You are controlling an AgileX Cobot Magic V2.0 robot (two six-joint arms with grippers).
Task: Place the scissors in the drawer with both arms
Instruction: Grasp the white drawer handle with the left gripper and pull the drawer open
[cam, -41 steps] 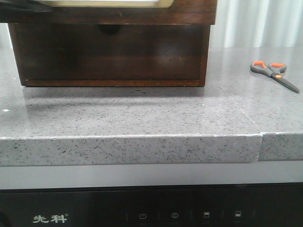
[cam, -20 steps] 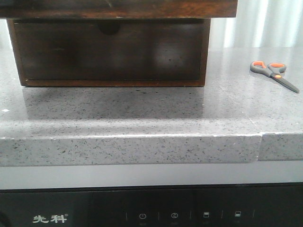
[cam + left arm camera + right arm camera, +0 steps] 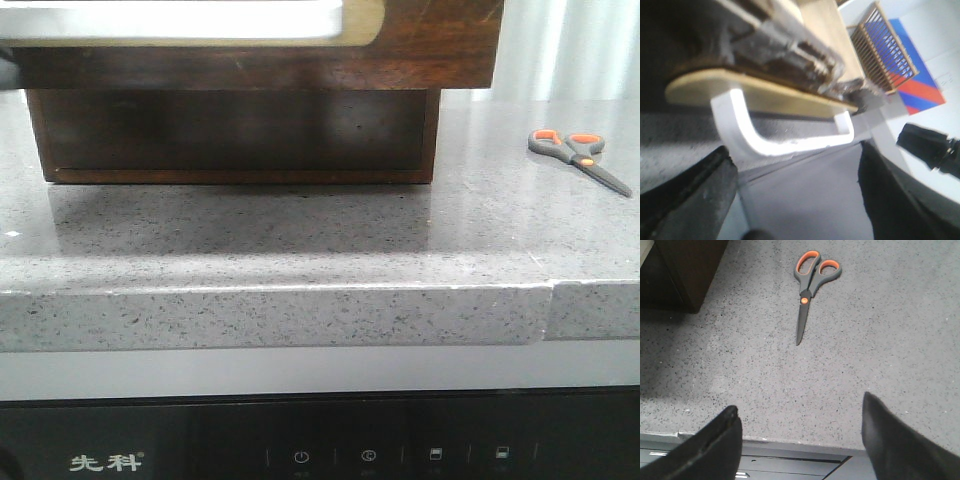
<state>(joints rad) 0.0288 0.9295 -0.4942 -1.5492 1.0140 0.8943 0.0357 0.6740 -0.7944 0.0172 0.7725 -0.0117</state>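
The scissors [image 3: 579,156] lie flat on the grey counter at the right, well apart from the cabinet; they also show in the right wrist view [image 3: 809,287]. The drawer [image 3: 250,35] juts out from the cabinet top toward the camera, showing its white handle on a tan plate. In the left wrist view the drawer's white handle lies just beyond my left gripper [image 3: 792,167], whose dark fingers [image 3: 700,195] stand wide apart. My right gripper [image 3: 800,407] is open and empty above the counter's front edge, short of the scissors.
The dark wooden cabinet [image 3: 240,135] stands at the back left of the counter; its corner shows in the right wrist view [image 3: 685,270]. The counter's front edge [image 3: 300,315] drops to a black appliance panel [image 3: 320,455]. Curtains hang behind.
The drawer front has come out farther toward the camera and now sits lower and larger in the front view, hiding the top of the notched drawer. The scissors have not moved.
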